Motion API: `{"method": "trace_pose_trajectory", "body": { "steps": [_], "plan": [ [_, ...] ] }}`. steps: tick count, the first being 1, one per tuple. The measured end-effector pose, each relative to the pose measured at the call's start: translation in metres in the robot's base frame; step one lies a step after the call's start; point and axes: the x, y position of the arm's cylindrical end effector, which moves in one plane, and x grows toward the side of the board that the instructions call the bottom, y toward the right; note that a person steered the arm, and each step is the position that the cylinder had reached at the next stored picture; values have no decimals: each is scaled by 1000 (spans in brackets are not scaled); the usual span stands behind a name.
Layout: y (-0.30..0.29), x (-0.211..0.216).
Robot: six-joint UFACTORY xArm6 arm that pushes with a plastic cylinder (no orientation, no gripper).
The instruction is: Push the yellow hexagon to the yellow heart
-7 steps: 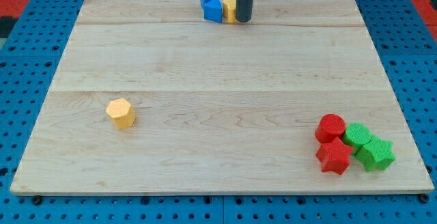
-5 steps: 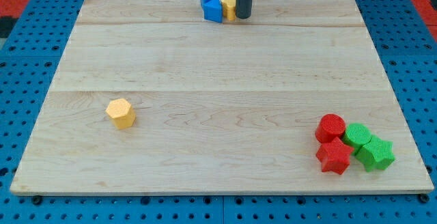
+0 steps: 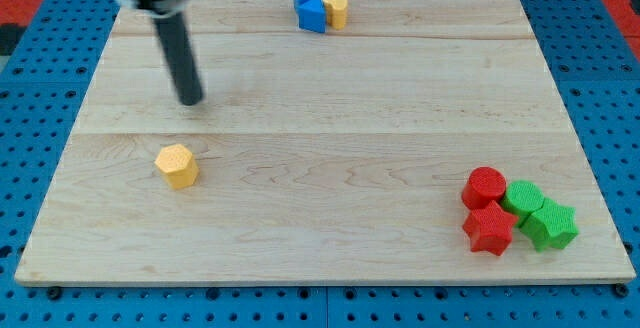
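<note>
The yellow hexagon lies on the wooden board at the view's lower left. The yellow heart sits at the view's top edge, touching the right side of a blue block. My tip stands on the board above the hexagon and slightly to its right, apart from it by about one block width. The rod leans up toward the view's top left.
A red cylinder, a red star, a green block and a green star cluster at the view's lower right. Blue pegboard surrounds the board.
My tip has swung from beside the yellow heart at the view's top down and to the left, now close above the yellow hexagon. No block has moved.
</note>
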Motion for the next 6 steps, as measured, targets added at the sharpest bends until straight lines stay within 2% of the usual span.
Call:
{"method": "trace_pose_trajectory", "body": {
  "steps": [1,2,3,6],
  "plan": [
    [-32,37],
    [-24,95],
    [-14,119],
    [127,82]
  ]
}}
